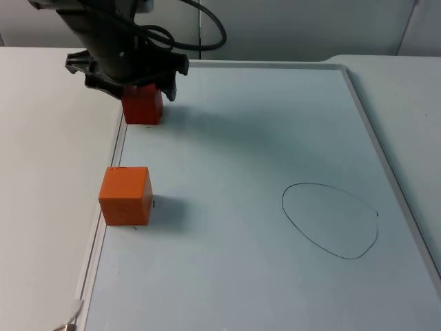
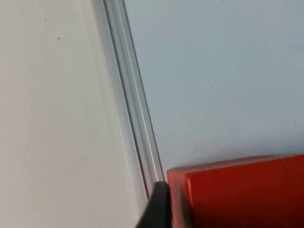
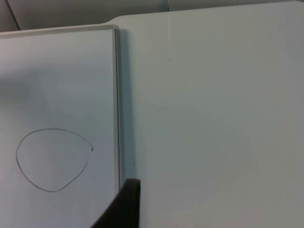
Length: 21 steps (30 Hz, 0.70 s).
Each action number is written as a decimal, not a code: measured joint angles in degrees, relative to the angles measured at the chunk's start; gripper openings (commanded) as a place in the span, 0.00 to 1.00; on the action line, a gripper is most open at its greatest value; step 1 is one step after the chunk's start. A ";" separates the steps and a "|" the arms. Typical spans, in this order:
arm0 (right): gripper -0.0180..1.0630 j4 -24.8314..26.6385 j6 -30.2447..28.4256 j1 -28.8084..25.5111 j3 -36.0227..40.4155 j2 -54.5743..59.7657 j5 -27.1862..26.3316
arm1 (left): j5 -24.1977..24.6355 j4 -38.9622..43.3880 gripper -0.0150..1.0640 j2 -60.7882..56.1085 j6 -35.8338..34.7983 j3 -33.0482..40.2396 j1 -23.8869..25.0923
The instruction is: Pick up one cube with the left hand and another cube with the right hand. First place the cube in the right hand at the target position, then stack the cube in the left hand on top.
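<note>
The red cube point(image 1: 143, 105) is gripped by the left jaws point(image 1: 141, 93) (the orange cube point(image 1: 125, 195) lies nearby); the right jaws are open.

On the table point(image 1: 41, 138) lies a whiteboard point(image 1: 248, 138). One cube point(image 1: 142, 105) sits at its ten o'clock corner under the left claw point(image 1: 131, 76); a second cube point(image 1: 125, 195) sits at eight o'clock by the board's edge. A drawn circle point(image 1: 331, 221) lies at four o'clock, well apart from both.

red cube point(image 1: 142, 105) | orange cube point(image 1: 125, 195) | black-outlined circle point(image 1: 329, 220) | white board point(image 1: 275, 138)
</note>
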 measured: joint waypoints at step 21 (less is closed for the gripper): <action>0.98 0.00 0.00 0.00 0.00 0.00 0.00 | 9.72 6.01 0.20 -16.04 -5.68 0.00 0.00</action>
